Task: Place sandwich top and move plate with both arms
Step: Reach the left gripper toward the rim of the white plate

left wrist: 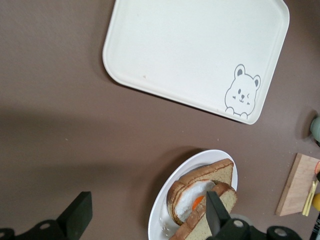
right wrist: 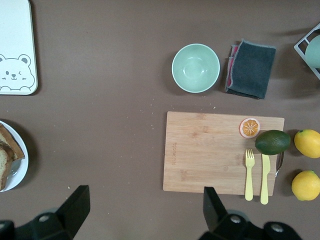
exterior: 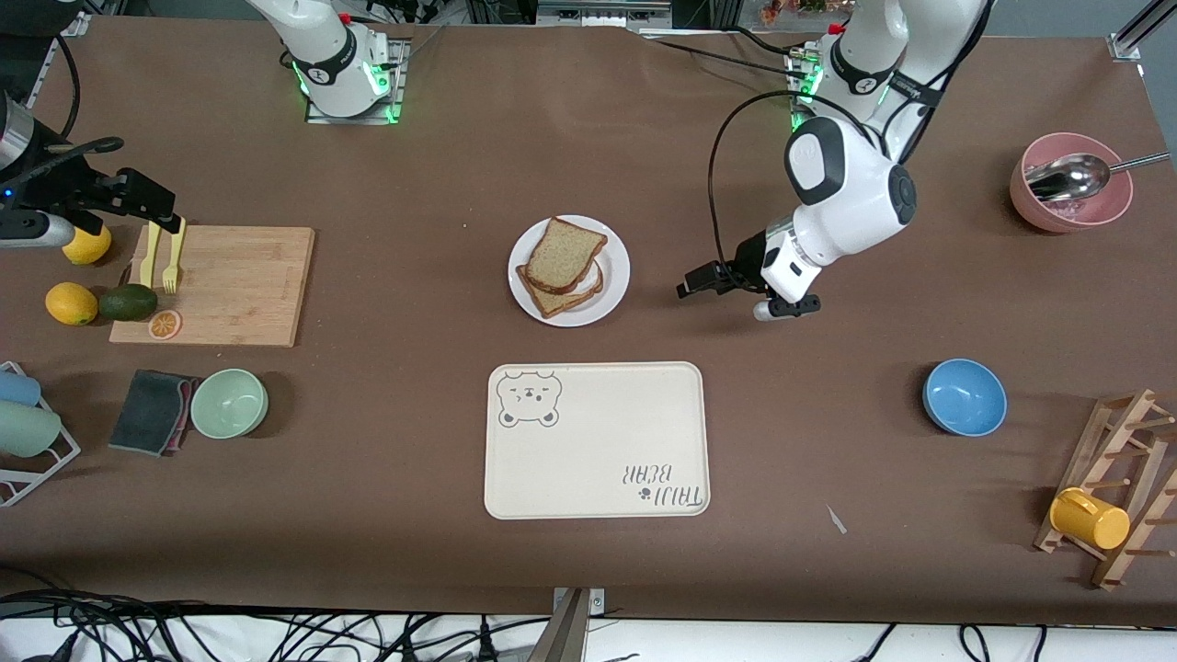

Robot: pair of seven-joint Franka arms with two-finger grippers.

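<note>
Sandwich top [exterior: 565,255] on plate [exterior: 611,276]; both end effectors open.

We see glossy white plate [exterior: 614,276], matt brown table [exterior: 414,165], wood board [exterior: 239,285], metal spoon [exterior: 1071,176], cloth rag [exterior: 152,411].

Cream rectangular tray [exterior: 596,441], bear-printed, nearest the front camera at mid-table; wooden cutting board [exterior: 225,285] toward the right arm's end, carrying a yellow fork [exterior: 172,259], a yellow knife [exterior: 150,257] and an orange slice [exterior: 165,324]; two lemons [exterior: 72,303] beside the board and an avocado [exterior: 128,302] on its edge; pale green bowl [exterior: 229,403] just beside a dark folded cloth [exterior: 152,411]; blue bowl [exterior: 964,396], pink bowl [exterior: 1069,195] holding a metal spoon [exterior: 1071,176], and wooden rack [exterior: 1117,487] bearing a yellow cup [exterior: 1090,519] toward the left arm's end.
</note>
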